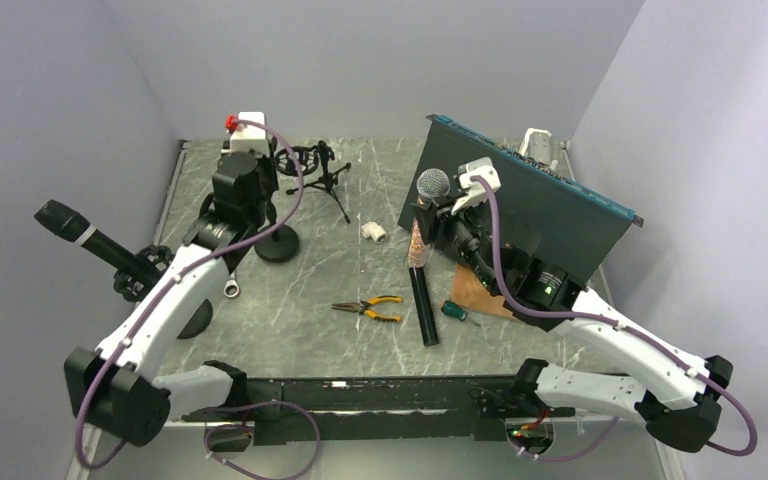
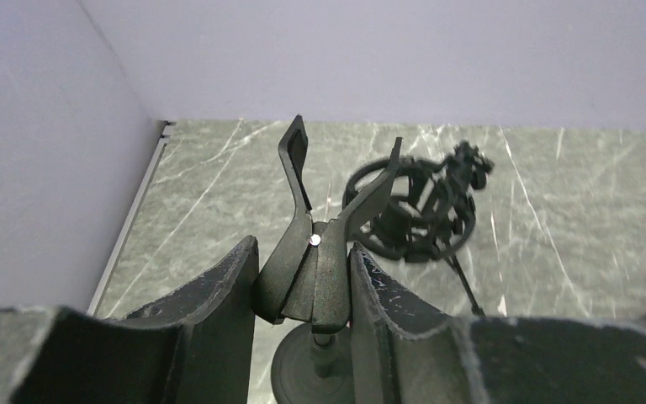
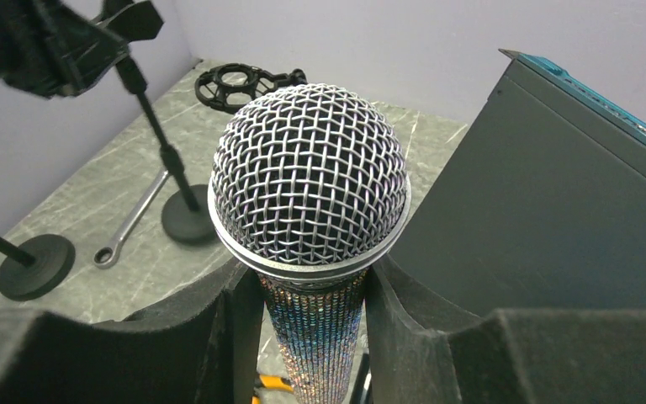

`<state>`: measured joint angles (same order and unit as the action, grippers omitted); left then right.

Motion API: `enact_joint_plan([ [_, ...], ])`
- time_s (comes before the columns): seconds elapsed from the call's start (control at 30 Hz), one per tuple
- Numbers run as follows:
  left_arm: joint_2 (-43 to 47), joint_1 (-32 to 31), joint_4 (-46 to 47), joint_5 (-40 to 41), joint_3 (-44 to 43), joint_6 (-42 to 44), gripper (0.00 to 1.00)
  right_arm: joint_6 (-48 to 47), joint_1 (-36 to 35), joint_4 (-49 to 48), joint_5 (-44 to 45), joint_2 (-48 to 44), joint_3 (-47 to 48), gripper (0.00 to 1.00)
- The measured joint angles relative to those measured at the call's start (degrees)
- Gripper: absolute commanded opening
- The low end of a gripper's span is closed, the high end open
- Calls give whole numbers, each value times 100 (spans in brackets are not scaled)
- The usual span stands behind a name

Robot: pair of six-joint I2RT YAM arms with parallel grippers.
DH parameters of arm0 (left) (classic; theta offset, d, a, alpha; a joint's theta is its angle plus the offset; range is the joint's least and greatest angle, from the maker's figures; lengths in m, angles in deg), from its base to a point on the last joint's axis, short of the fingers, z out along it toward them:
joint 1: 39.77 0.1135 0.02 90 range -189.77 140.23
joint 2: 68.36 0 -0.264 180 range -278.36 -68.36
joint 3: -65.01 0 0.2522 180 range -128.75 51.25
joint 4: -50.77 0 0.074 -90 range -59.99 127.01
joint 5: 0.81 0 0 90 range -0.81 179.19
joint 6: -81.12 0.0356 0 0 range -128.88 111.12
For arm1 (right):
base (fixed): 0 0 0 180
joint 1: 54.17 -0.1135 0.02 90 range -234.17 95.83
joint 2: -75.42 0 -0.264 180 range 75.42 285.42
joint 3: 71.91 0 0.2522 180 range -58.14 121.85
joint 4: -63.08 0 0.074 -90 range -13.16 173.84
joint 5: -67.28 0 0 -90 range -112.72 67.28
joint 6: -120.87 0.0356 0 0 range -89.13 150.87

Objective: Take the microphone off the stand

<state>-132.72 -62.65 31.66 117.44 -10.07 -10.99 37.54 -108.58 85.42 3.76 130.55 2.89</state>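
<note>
Marble tabletop [image 1: 305, 285]; right pincer [image 3: 311, 282] pinching microphone [image 3: 311, 177] below mesh head; left pincer [image 2: 303, 252] clamped on stand clip [image 2: 299, 181]

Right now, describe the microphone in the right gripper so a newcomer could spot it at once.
Find the big dark panel leaning at the right of the table. At its left edge the right gripper holds a microphone upright, head up. Unlike the black microphone on the far left, it has a silver mesh head and a glittery handle.
</note>
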Motion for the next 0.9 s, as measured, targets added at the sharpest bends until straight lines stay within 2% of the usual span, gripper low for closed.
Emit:
enact_joint_plan([
  [0.17,-957,348,476,-52,-544,4,0,131,0,138,-28,-197,-4,0],
  [0.3,-1309,474,782,-31,-623,-4,0,175,0,142,-90,-293,-46,0],
  [0.5,-1174,479,1342,42,-210,-83,0,188,0,136,-170,-295,-192,0],
  [0.9,-883,492,2190,365,697,-828,0,188,0,46,-404,-232,-330,0],
])
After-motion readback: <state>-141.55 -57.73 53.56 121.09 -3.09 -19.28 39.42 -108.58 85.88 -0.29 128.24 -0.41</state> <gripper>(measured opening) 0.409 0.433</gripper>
